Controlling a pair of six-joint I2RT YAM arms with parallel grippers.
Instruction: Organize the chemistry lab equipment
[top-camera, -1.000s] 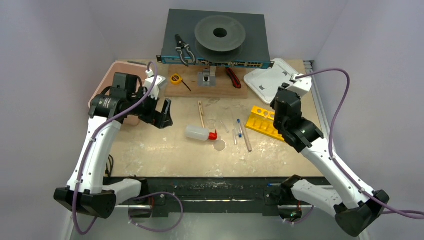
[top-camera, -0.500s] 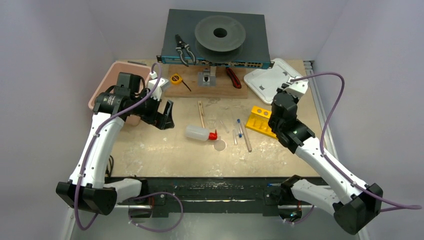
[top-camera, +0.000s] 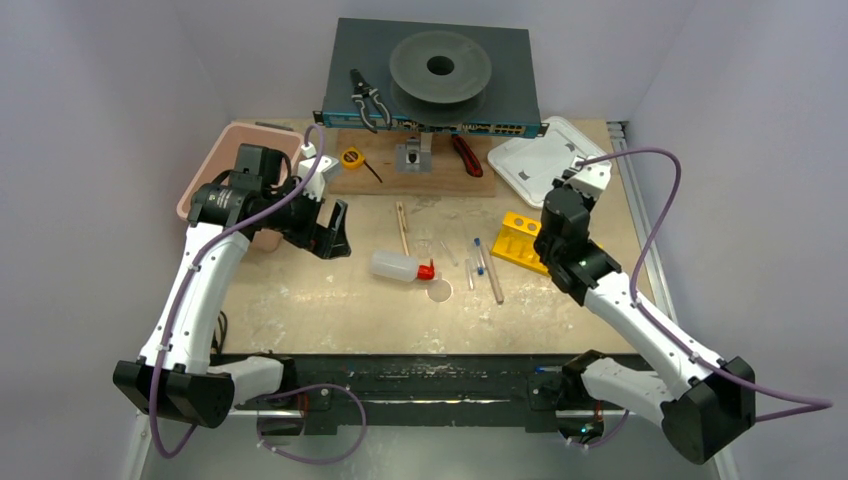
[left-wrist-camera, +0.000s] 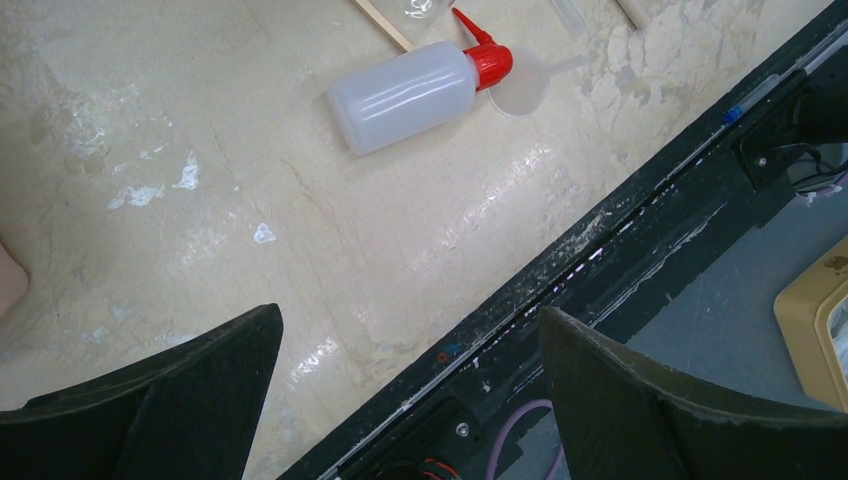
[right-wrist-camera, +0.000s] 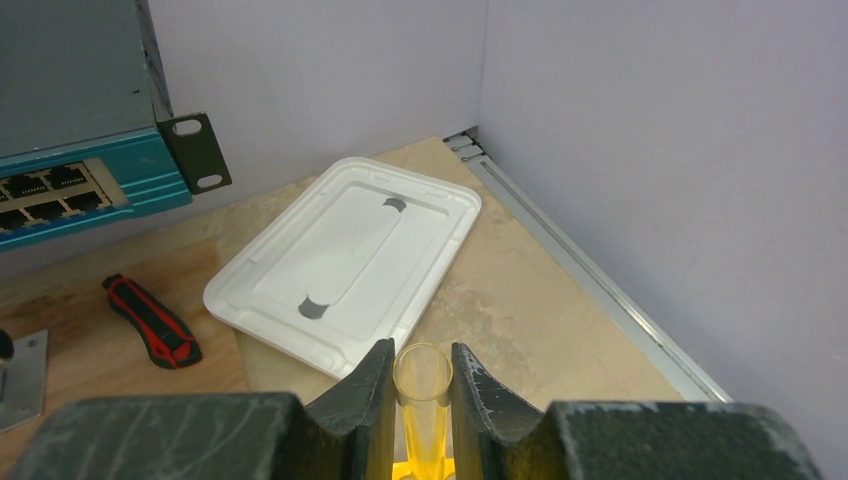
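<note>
Yellow plastic tube rack sat on the pale bench. Right claw hung at the rack's right end, pinched narrow on an upright clear open-topped tube. Left of the rack lay thin clear blue-capped tubes, a small clear round dish and a translucent white squeeze bottle with red cap, on its side. Left claw hovered farther left of the rack, spread wide, holding nothing.

Squeeze bottle, white with red cap, on its side ahead of left gripper, clear round dish beside its cap. Blue-capped tubes and wooden sticks flat between the grippers. One clear tube upright, clamped in right gripper.
</note>
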